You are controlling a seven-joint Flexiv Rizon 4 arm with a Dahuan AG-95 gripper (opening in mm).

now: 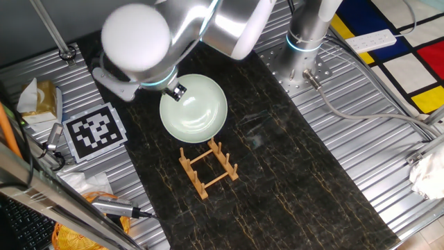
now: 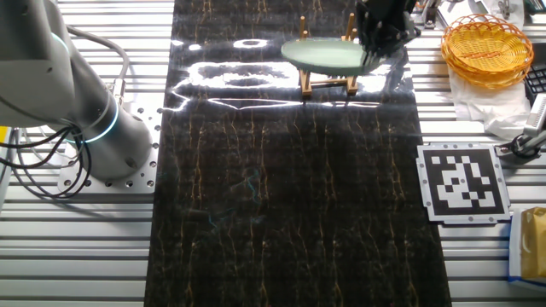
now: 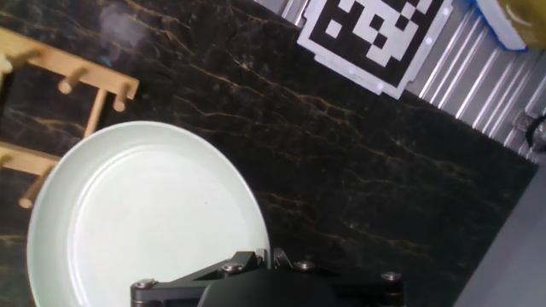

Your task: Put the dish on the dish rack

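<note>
The pale mint-green dish [image 1: 196,110] hangs roughly level above the dark mat, held by its rim. My gripper [image 1: 177,91] is shut on the rim at the dish's left side in one fixed view. In the other fixed view the dish [image 2: 322,54] sits in the air just over and in front of the wooden dish rack [image 2: 328,83], with the gripper [image 2: 373,53] at its right edge. The rack [image 1: 208,169] stands empty on the mat, farther from the camera than the dish. In the hand view the dish [image 3: 145,213] fills the lower left, the gripper [image 3: 266,256] pinches its rim, and the rack [image 3: 85,81] shows at upper left.
A black-and-white marker tile [image 1: 95,131] lies left of the mat. A wicker basket [image 2: 488,43] and crumpled white bags sit beside the mat's near end. The robot base [image 1: 305,42] stands at the back. A cloth [image 1: 424,173] lies at the right.
</note>
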